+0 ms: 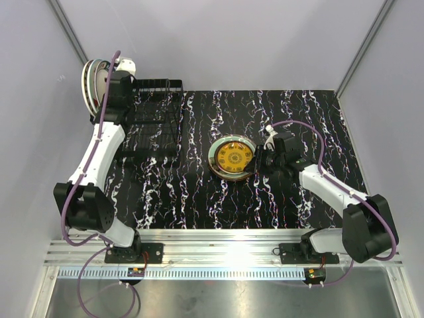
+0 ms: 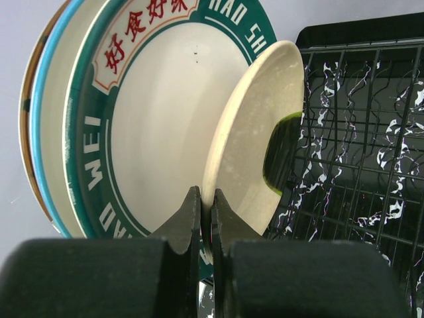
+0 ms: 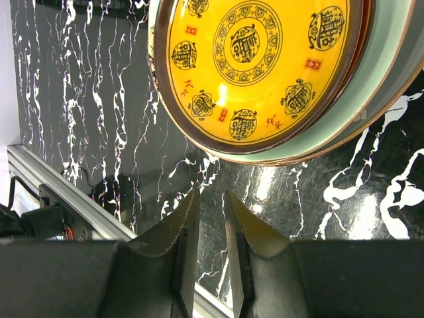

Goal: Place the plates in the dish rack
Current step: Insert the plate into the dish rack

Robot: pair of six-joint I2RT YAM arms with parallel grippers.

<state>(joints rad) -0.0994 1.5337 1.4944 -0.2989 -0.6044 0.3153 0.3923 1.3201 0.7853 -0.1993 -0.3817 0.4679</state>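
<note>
Left hand (image 2: 205,196) clenched on rim of cream round plate (image 2: 255,132), upright at top view's upper left. Black wire dish rack (image 2: 358,132) just right of it. Right hand (image 3: 211,199) part-open, empty, beside yellow patterned plate (image 3: 252,59) at centre of worktop (image 1: 199,199).

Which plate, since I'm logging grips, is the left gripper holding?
The plain cream plate, rim pinched by the left gripper; the teal-rimmed lettered plate stands behind.

On my feed the yellow plate (image 3: 252,59) looks like glossy glazed ceramic, the cream plate (image 2: 255,126) duller, the dish rack (image 1: 158,112) matt black wire, the table (image 1: 199,199) shiny.
</note>
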